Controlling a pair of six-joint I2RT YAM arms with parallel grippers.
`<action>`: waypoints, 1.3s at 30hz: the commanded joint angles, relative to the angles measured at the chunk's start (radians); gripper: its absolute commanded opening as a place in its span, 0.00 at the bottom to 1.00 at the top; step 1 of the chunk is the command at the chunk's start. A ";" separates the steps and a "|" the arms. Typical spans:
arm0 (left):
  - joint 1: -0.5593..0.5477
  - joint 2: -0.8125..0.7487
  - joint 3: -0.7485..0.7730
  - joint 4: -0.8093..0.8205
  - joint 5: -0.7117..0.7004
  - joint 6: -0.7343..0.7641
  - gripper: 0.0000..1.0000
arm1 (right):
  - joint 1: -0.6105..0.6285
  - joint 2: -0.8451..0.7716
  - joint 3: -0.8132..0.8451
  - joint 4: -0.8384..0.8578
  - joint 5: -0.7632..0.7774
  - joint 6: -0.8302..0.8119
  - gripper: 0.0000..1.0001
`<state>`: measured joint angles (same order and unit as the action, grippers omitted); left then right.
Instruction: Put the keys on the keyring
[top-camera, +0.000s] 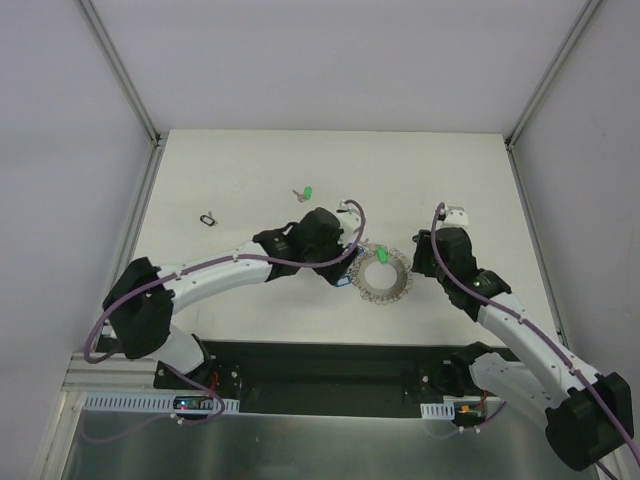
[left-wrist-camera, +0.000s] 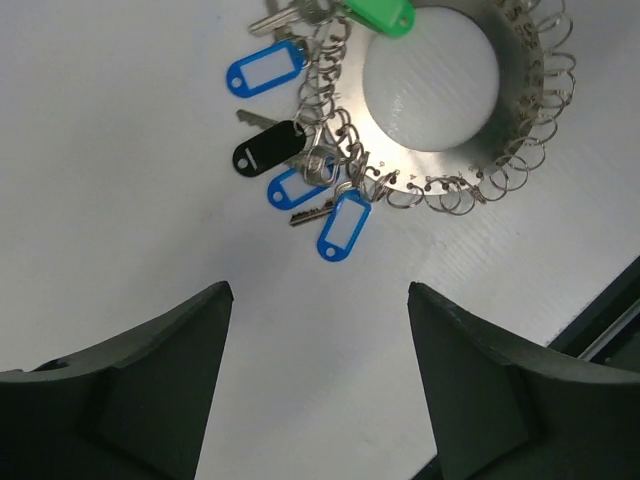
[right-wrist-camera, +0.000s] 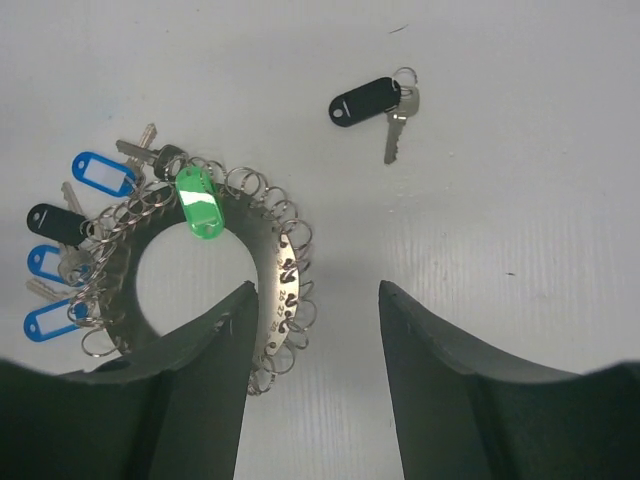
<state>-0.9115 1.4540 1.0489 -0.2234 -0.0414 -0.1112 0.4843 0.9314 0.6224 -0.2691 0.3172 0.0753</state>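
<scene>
The keyring (top-camera: 383, 297) lies flat on the white table between both grippers. It is a grey metal band (left-wrist-camera: 440, 165) edged with wire coils. Keys with blue (left-wrist-camera: 343, 225), black (left-wrist-camera: 268, 148) and green (right-wrist-camera: 200, 205) tags hang on its left side. A loose black-tagged key (right-wrist-camera: 370, 100) lies beyond the keyring (right-wrist-camera: 262, 250) in the right wrist view. A loose green-tagged key (top-camera: 306, 193) lies farther back. My left gripper (left-wrist-camera: 318, 290) is open over bare table just short of the tags. My right gripper (right-wrist-camera: 316, 287) is open, its left finger (right-wrist-camera: 215, 340) over the ring's right rim.
A tiny black loop (top-camera: 208, 218) lies at the back left of the table. A black strip (left-wrist-camera: 610, 320) along the table's near edge shows at the right of the left wrist view. White walls enclose the table on three sides.
</scene>
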 joint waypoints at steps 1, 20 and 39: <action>-0.038 0.152 0.080 0.071 0.162 0.285 0.66 | -0.010 -0.118 -0.075 0.113 0.082 0.070 0.55; -0.064 0.345 0.114 0.105 0.468 0.717 0.25 | -0.021 -0.324 -0.122 0.082 0.161 0.067 0.58; -0.072 0.414 0.112 0.157 0.445 0.795 0.27 | -0.029 -0.359 -0.118 0.053 0.161 0.060 0.58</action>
<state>-0.9756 1.8484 1.1389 -0.0830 0.4088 0.6498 0.4618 0.5903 0.4980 -0.2222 0.4591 0.1307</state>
